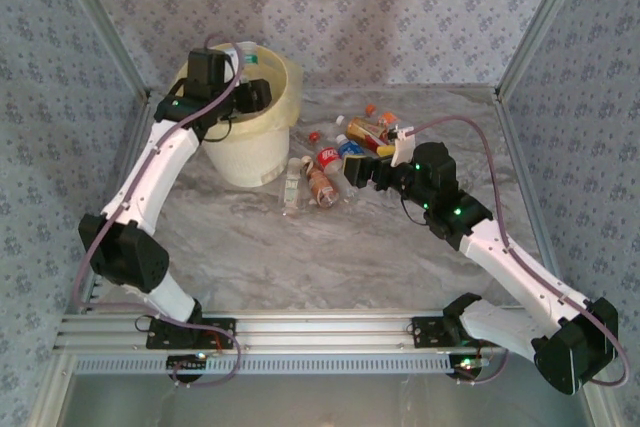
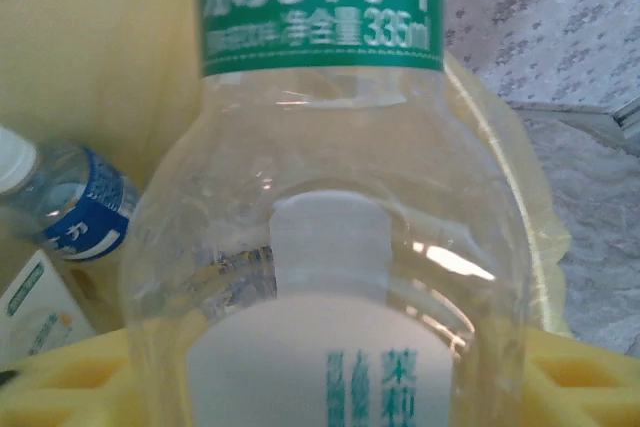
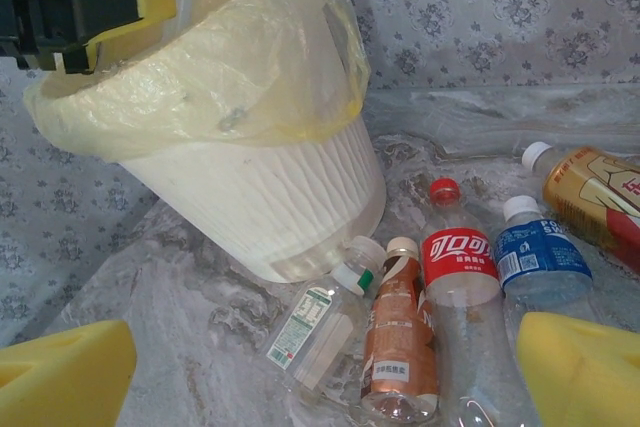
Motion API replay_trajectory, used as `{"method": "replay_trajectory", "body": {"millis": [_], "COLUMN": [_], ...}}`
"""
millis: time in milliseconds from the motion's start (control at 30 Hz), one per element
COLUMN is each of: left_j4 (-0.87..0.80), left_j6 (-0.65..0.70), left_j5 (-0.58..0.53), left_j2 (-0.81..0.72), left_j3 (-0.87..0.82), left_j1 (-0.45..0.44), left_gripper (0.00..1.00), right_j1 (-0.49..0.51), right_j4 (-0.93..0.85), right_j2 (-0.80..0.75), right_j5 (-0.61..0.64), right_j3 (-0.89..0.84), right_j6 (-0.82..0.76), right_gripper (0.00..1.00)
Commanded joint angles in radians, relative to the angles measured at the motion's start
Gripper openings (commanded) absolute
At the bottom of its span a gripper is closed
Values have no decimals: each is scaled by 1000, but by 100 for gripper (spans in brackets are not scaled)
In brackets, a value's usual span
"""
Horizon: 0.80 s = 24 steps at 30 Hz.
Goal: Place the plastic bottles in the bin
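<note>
The cream-yellow bin (image 1: pixel 252 152) stands at the back left, lined with a yellowish bag (image 3: pixel 250 67). My left gripper (image 1: pixel 250 95) hangs over its mouth, letting go of a clear bottle with a green label (image 2: pixel 320 7). Inside the bin lies a blue-labelled bottle (image 2: pixel 85 215). Right of the bin, several bottles lie on the table: a clear one with a green-and-white label (image 3: pixel 320 332), a brown one (image 3: pixel 400 347), a red-labelled one (image 3: pixel 460 267), a blue-labelled one (image 3: pixel 535 257) and a gold-and-red one (image 3: pixel 600 192). My right gripper (image 1: pixel 356 169) is open well above the table, its yellow pads (image 3: pixel 65 377) wide apart.
The table is grey marble (image 1: pixel 300 257), walled by patterned cloth (image 1: pixel 400 7) and metal posts (image 1: pixel 520 37). A white-and-green carton (image 2: pixel 35 307) rests in the bin. More bottles (image 1: pixel 372 129) lie behind the right gripper. An aluminium rail (image 1: pixel 320 332) runs along the near edge.
</note>
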Motion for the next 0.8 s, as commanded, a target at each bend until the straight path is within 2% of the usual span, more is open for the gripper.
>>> {"method": "replay_trajectory", "body": {"millis": [0,67,400,600,767], "left_j4": [-12,-4,63,170,222], "left_j6": [-2,-3,-23,-25,16], "left_j5": [54,70,181,285,262], "left_j2": [0,-11,-89,-188,-280], "left_j3": [47,53,22,-75,-165], "left_j1": [-8,-8,-8,-26,-112], "left_gripper": [77,84,97,98,98], "right_j1": [9,11,14,16,13], "right_j4": [-19,-26,-26,-45,-43], "right_j2": [-5,-7,-4,2,-5], "right_j5": [19,22,34,111,169], "right_j3": [33,35,28,25,-3], "right_j6": [-16,-19,-16,-7,29], "right_gripper": [100,100,100,100,100]}}
